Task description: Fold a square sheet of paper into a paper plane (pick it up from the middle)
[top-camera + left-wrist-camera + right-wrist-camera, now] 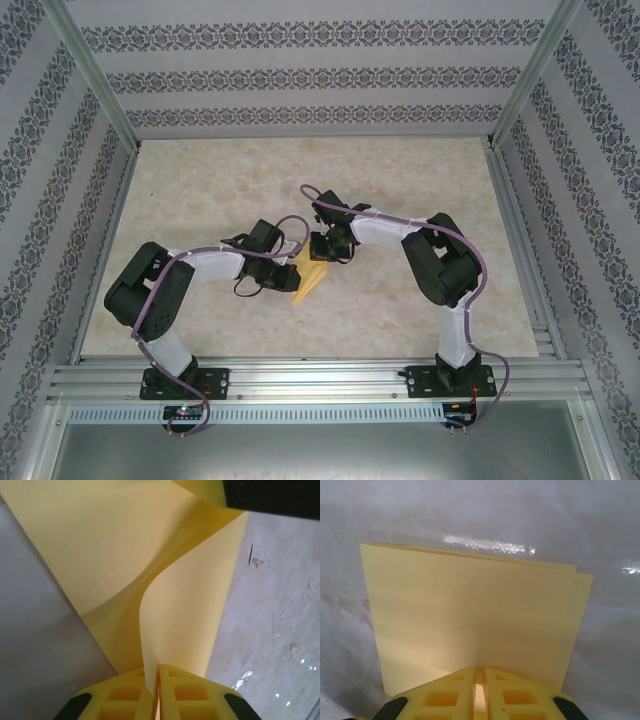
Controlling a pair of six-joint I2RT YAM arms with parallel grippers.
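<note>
Jaws of left gripper (158, 672) pinch a paper edge, those of right gripper (479, 672) rest slightly parted on the paper (470, 610); bare table (400, 180) all around.

— What stood around the table?
— Three walls (310, 70), papered white, with bands of dark floral pattern running across them.
— And the frame?
— Silver metal posts (95, 75) slanted up from the back corners, and grooved aluminium rails (320, 380) ran along the near edge.
— The surface?
— A tabletop (380, 315) in beige, marbled like stone. Up close it looked glossy and caught a streak of bright glare (485, 542).
— The light?
— Even and soft, with faint shadows.
</note>
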